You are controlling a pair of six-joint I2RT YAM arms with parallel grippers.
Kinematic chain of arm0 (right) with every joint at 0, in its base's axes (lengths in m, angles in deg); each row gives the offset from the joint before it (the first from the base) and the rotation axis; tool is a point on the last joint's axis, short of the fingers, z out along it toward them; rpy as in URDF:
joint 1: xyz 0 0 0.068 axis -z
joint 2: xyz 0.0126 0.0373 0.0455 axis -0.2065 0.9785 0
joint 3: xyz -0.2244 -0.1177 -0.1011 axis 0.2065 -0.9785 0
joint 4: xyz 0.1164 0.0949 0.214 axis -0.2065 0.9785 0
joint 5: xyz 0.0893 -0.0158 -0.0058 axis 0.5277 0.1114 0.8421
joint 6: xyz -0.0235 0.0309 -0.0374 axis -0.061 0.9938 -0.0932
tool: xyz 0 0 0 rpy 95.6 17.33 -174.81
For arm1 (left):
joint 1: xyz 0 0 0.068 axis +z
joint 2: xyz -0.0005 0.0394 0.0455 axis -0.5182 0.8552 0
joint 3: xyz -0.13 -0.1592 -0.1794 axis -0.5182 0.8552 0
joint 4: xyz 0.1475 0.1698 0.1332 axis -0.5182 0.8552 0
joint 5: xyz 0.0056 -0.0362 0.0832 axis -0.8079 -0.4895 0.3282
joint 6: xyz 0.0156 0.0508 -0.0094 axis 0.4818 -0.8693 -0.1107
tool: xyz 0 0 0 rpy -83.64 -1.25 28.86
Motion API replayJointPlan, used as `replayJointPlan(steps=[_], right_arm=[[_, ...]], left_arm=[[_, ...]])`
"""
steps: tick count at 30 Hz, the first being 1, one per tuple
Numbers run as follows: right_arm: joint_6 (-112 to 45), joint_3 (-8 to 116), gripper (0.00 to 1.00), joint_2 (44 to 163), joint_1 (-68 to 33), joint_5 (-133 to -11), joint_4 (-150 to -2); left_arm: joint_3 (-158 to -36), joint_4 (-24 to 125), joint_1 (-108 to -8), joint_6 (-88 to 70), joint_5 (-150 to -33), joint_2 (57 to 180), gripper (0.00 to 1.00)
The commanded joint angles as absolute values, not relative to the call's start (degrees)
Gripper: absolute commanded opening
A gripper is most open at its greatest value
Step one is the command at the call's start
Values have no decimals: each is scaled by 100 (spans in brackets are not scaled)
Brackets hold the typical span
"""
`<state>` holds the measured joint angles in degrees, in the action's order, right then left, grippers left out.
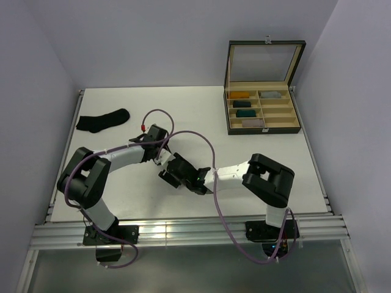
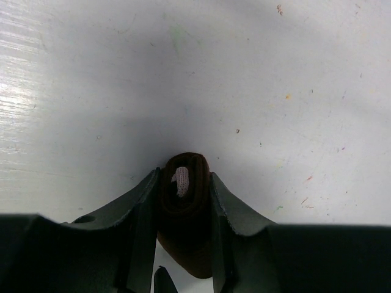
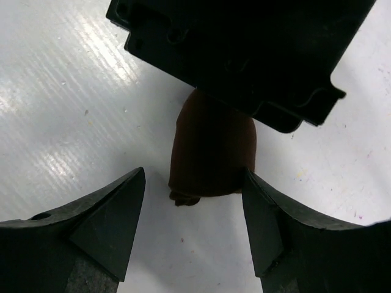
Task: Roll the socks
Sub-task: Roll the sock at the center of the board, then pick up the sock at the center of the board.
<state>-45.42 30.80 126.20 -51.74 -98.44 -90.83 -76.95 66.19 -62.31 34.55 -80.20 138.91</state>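
The left gripper (image 2: pixel 184 176) is pinching the brown sock (image 3: pixel 211 146), with both fingers pressed against the sides of a tight roll. A pale patch shows at the roll's end. The right gripper (image 3: pixel 192 174) is spread wide around the free end of the same roll. Its finger at three o'clock is touching the fabric or just beside it, and the one at nine o'clock is apart from it. The two grippers meet low over the table (image 1: pixel 256 165), near its middle.

The roll looks light, soft and springy, so it would probably loosen if released carelessly. The best hold is likely across its thick middle, squeezing all the layers together and avoiding the loose tip at the bottom.

In the overhead view, the black sock (image 1: pixel 102 120) lies flat and unrolled at ten o'clock from the grippers, well apart from them. It is limp, so one end looks like the best place to pick it up. The open box (image 1: pixel 263 125) sits at two o'clock, with rolled bundles in its compartments.
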Motion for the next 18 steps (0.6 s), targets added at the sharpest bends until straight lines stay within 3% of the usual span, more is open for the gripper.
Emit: replayJointPlan(steps=[1,14,18], right_arm=[[-4711,3395,70,12781,-5224,-10088,-9407],[-4614,3685,63,13510,-5242,-9886,-9030],[-4597,3799,50,13774,-5233,-9816,-8924]], left_arm=[[-7592,7337,-6268,3211,-8134,14159,0],[-7539,7206,-6268,3184,-8370,14238,0],[-7522,7118,-6268,3184,-8538,14282,0]])
